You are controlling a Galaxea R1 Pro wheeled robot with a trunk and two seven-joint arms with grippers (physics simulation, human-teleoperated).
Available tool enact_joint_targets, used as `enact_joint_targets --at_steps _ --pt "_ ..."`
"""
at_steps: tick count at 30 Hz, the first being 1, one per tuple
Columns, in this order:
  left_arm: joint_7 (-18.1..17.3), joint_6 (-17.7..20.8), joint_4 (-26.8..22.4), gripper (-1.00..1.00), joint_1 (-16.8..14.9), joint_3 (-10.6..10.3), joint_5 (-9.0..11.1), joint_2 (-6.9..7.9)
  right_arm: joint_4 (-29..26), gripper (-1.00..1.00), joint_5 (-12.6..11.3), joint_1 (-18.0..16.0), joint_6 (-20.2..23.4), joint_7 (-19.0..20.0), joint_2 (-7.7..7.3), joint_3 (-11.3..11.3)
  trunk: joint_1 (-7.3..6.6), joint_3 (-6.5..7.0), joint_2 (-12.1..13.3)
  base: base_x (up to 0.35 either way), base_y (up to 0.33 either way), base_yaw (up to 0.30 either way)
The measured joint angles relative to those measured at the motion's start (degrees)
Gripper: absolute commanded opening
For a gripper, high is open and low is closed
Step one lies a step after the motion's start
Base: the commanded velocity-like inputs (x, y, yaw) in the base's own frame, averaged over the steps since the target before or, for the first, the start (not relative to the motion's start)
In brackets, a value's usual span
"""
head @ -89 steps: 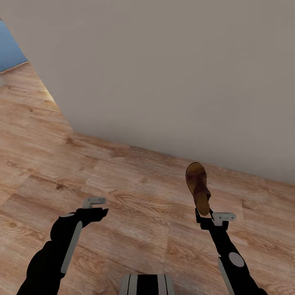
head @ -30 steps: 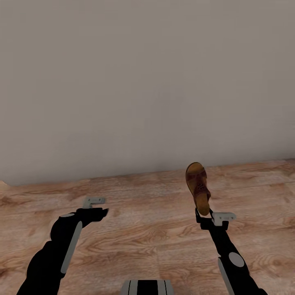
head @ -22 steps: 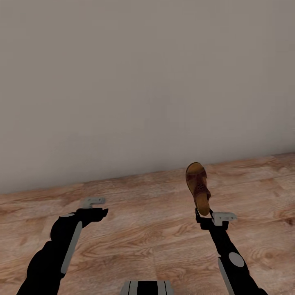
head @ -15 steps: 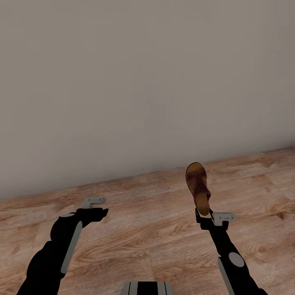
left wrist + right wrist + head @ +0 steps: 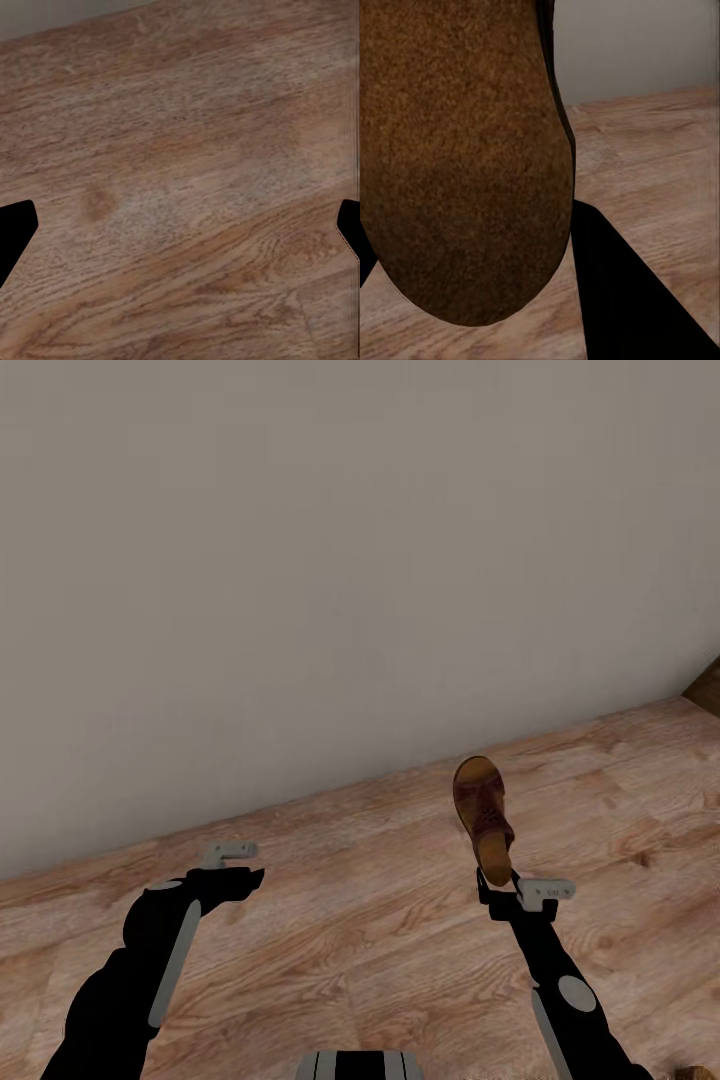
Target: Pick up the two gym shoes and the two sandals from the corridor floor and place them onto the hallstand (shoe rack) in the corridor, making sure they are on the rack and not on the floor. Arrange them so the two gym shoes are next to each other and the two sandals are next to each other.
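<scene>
While no writing shows anywhere, my right gripper point(image 5: 497, 882) is clamped on the heel of a sandal point(image 5: 483, 815), toe pointing up and away, above the corridor floor point(image 5: 350, 880). My left gripper point(image 5: 232, 863) hangs spread and empty. The view has swung: the wall point(image 5: 300, 560) base now slants, rising rightward.

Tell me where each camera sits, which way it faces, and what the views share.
Head view: from the robot's head, down over both arms, facing the wall; right end effector grips a sandal.
Left wrist view: on the left arm, facing the floor; finger tips at the edges.
Right wrist view: on the right arm, along the sandal's footbed.
Shared: floor, wall.
</scene>
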Motion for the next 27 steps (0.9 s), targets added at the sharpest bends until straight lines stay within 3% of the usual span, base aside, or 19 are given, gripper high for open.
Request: enact_joint_targets --at_steps 27 --pt "0.00 0.02 0.00 1.00 -0.03 -0.06 0.00 0.00 0.00 -1.00 0.00 0.00 0.00 0.00 0.00 0.00 0.00 2.13 0.00 0.001 0.000 -0.222"
